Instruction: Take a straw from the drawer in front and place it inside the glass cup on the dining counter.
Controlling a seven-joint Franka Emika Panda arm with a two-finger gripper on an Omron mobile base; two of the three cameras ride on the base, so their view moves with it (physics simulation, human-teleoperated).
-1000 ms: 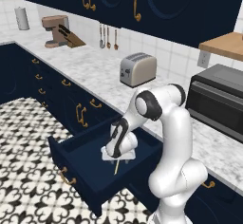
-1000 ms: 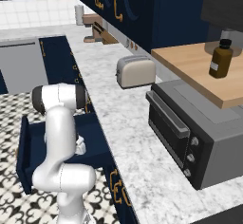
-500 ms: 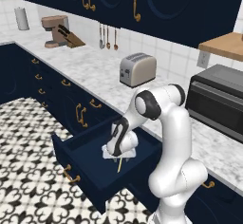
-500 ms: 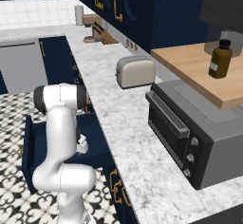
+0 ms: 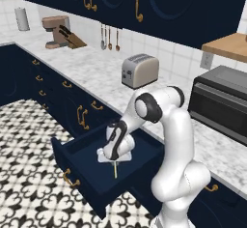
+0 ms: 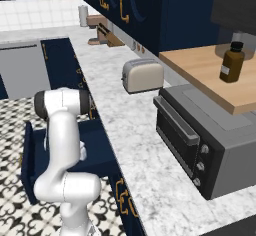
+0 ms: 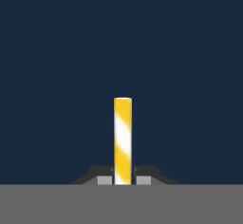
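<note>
A marble worktop (image 5: 91, 72) runs along a white tiled wall (image 5: 159, 48), with navy upper cabinets (image 5: 169, 5) above it and navy base cabinets (image 5: 53, 89) with brass handles below. On the worktop stand a toaster (image 5: 140, 70), a knife block (image 5: 72, 39) well to its left and a black oven (image 5: 222, 104) to its right. Utensils (image 5: 109, 37) hang on the wall left of the toaster. A wooden shelf (image 6: 215, 75) above the oven carries a brown bottle (image 6: 230, 62). The floor (image 5: 24, 140) is black-and-white patterned tile.

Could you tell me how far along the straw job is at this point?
Done: the drawer is open. In hand: the gripper is shut on the straw, down inside the drawer. Left: lifting it out, carrying it to the cup and dropping it in.
</note>
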